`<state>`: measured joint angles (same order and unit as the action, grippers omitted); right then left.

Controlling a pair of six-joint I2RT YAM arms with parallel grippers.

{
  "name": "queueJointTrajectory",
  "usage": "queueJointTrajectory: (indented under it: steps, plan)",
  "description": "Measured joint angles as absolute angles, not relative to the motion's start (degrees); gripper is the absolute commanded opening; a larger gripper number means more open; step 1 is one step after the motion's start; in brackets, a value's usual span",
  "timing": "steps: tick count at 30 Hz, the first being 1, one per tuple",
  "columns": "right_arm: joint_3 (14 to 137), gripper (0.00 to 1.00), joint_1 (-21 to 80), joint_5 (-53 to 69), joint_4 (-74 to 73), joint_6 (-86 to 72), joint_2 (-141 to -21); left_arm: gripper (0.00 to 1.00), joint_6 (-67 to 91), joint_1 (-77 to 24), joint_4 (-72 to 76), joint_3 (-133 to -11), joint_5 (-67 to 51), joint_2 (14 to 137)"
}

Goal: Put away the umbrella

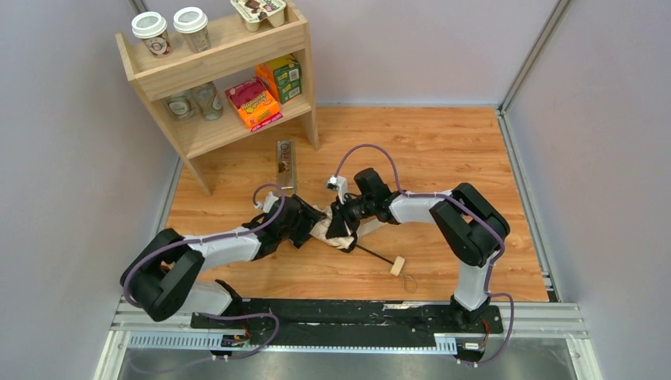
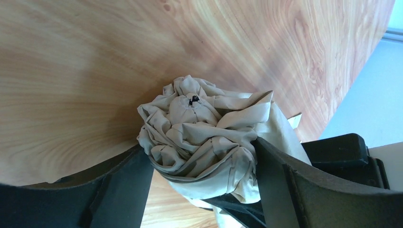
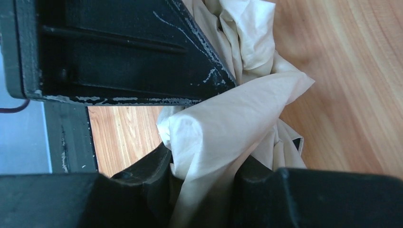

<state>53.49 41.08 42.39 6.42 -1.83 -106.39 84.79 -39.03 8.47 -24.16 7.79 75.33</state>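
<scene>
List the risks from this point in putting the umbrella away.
The right gripper pinches only a loose fold of the umbrella canopy; pulling may unfurl it rather than move it.
The left gripper stands open around the bunched end, so the bundle could loosen.
The handle lies unsupported on the floor and may drag.

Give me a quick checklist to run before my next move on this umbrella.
1. Hold: right gripper pinches a fold of the umbrella fabric. Ok.
2. Free arm: left gripper open, jaws wide on either side of the bundle. Ok.
3. Fabric gathered tidy: not ok, loose folds spill out.
4. Folded short: not ok, shaft extended, handle lying on the table.
5. Pinch firm enough to lift: cannot tell.
</scene>
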Motion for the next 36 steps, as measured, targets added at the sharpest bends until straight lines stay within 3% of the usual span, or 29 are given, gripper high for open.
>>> queueJointTrajectory:
  steps: [4,6,7,9,11,14,15,19,23,25,30,33,35,36]
  plan:
    - [54.94,0.00,38.68,46.39,5.48,-2.81,-108.16,0.78,88.40,-38.61,7.90,-28.05,6.20,81.38]
    - [55.53,0.00,38.06,47.11,4.29,-2.74,-108.40,0.63,89.91,-38.37,8.36,-28.86,5.28,83.07]
    - [55.75,0.00,37.87,47.11,3.60,-2.66,-108.40,0.44,90.32,-38.22,8.78,-28.93,4.80,83.72]
    - [56.21,0.00,37.67,47.00,2.22,-2.04,-108.40,0.24,91.15,-38.11,9.93,-28.34,4.34,84.44]
    - [56.51,0.00,37.69,46.35,0.69,-1.72,-108.40,0.12,92.90,-38.11,13.15,-26.61,4.19,84.64]
    - [57.14,0.13,37.80,45.25,-1.10,-1.93,-108.31,0.00,94.11,-38.13,16.25,-24.97,4.45,83.79]
    - [57.34,0.27,37.91,44.84,-1.67,-1.93,-108.20,0.00,94.26,-38.17,16.67,-24.69,4.47,83.33]
    - [58.57,0.64,39.44,39.81,-6.07,-2.81,-106.54,0.00,93.82,-38.30,17.08,-24.29,4.49,82.24]
    - [59.00,0.89,43.09,32.67,-10.61,-4.27,-103.22,0.00,92.68,-38.85,16.91,-23.66,4.14,81.19]
    - [59.33,0.96,45.67,27.79,-13.02,-4.45,-101.38,0.00,92.51,-38.98,16.56,-23.59,3.77,80.95]
    - [60.66,0.98,55.44,10.35,-17.80,-3.77,-99.72,0.00,93.12,-39.05,11.27,-24.64,2.42,79.57]
    - [61.25,0.93,61.14,-2.44,-19.64,-4.25,-100.99,0.00,93.36,-39.13,5.87,-26.89,1.56,79.18]
    - [61.63,0.81,63.35,-9.85,-19.66,-5.82,-102.89,0.00,94.06,-39.13,3.66,-27.62,1.02,79.15]
    - [62.46,0.66,64.27,-13.78,-20.38,-6.63,-103.31,0.00,94.39,-39.03,2.85,-27.92,0.80,79.05]
